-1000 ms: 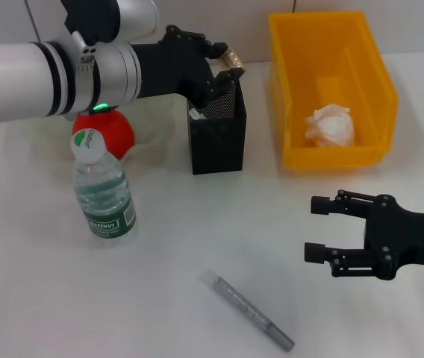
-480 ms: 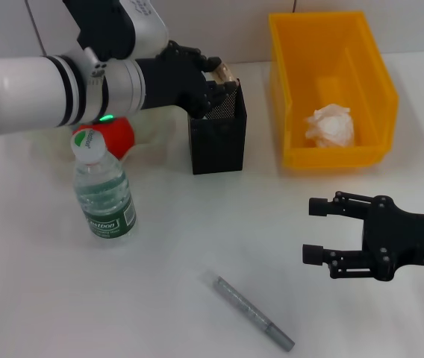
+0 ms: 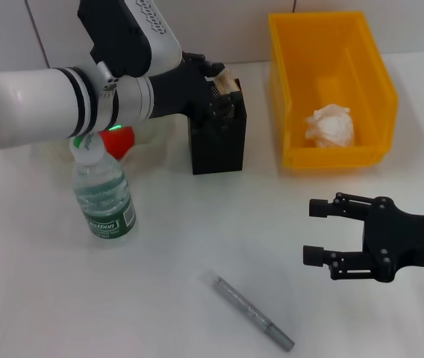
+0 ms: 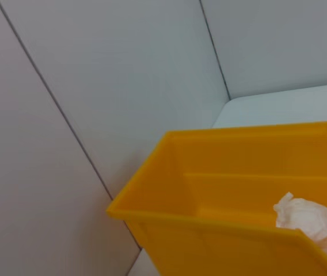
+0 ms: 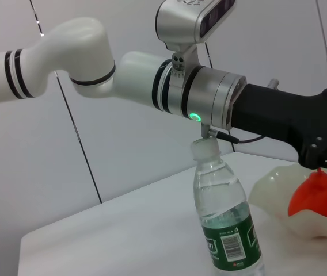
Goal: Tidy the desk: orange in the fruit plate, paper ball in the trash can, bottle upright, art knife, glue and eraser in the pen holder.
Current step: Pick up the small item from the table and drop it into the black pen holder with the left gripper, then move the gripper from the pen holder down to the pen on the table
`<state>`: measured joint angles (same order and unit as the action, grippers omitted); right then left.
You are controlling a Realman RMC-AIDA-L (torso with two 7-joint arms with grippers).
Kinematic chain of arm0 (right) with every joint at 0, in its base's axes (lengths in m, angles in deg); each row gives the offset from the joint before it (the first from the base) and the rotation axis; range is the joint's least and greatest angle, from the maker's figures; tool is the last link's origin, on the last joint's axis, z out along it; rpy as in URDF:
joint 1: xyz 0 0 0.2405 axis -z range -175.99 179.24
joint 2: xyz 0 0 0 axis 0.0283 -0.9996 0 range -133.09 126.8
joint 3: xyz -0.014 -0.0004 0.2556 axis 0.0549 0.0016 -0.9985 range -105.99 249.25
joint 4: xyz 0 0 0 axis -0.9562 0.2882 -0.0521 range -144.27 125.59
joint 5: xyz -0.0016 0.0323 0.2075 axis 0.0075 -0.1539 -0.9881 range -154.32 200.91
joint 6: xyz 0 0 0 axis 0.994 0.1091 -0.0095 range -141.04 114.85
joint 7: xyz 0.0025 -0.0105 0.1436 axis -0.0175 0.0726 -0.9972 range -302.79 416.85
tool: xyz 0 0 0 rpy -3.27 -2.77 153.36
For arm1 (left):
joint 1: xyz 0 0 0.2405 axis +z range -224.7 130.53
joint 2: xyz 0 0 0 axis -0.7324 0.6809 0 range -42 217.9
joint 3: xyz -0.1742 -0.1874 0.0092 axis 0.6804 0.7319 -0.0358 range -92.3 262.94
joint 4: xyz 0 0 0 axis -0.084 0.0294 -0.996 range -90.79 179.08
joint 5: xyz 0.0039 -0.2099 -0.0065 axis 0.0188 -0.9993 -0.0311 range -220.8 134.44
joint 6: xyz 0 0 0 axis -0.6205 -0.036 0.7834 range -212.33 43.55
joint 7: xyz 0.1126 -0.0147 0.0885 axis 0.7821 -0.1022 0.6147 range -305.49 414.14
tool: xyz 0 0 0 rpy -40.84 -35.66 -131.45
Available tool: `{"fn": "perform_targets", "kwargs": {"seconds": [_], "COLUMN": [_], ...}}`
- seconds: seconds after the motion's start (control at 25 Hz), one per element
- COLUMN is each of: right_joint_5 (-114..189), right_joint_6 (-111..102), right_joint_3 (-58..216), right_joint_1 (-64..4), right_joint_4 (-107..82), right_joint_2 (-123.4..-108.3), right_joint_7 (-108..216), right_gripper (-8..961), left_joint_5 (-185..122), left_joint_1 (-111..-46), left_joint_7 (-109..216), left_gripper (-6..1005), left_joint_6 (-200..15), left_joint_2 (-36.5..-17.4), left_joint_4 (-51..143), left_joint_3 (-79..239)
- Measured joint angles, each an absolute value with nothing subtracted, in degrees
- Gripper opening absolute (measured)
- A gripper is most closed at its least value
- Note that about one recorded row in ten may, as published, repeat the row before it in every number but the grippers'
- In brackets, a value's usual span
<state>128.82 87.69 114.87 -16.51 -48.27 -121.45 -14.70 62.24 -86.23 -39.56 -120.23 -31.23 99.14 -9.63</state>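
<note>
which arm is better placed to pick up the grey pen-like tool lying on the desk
Right, probably: the right hand hovers open just beside the grey tool, while the left hand is at the pen holder with the eraser.

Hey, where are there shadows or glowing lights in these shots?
Head view: a green light glows on the left arm, whose left gripper is at the pen holder; shadows on the table are faint. Right wrist view: the same light glows above the bottle. Left wrist view: even light on the trash can.

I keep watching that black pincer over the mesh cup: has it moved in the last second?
Yes. The left pincer has sunk toward the pen holder, lowering the eraser to its rim.
</note>
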Motion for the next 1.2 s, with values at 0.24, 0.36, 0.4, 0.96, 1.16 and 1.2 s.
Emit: {"fn": "perform_targets", "kwargs": {"seconds": [0.24,0.36,0.4,0.96,1.16,1.2], "right_joint_5": [128.9,128.9,128.9,128.8,128.3,128.3], "right_joint_6": [87.8,87.8,87.8,87.8,87.9,88.0], "right_joint_3": [114.9,114.9,114.9,114.4,113.5,113.1], "right_joint_1": [-16.5,-16.5,-16.5,-16.4,-16.2,-16.3], "right_joint_4": [-48.3,-48.3,-48.3,-48.3,-48.9,-48.9], "right_joint_2": [-121.45,-121.45,-121.45,-121.45,-121.35,-121.27], "right_joint_7": [-14.7,-14.8,-14.8,-14.8,-14.9,-15.2], "right_gripper": [829,829,829,828,828,828], "left_joint_5": [62.0,62.0,62.0,53.9,44.8,43.3], "left_joint_1": [-85.5,-85.3,-85.0,-73.2,-65.2,-64.4], "left_joint_7": [-39.7,-39.7,-39.8,-39.4,-36.8,-35.9], "left_gripper": [479,589,626,813,813,813], "left_joint_6": [-119.0,-119.0,-119.1,-127.9,-144.2,-146.5], "left_joint_2": [-31.23,-31.23,-31.23,-30.7,-30.53,-30.52], "left_joint_4": [99.5,99.8,100.4,121.9,129.7,129.7], "left_joint_3": [-10.1,-10.1,-10.2,-10.1,-6.1,-5.5]}}
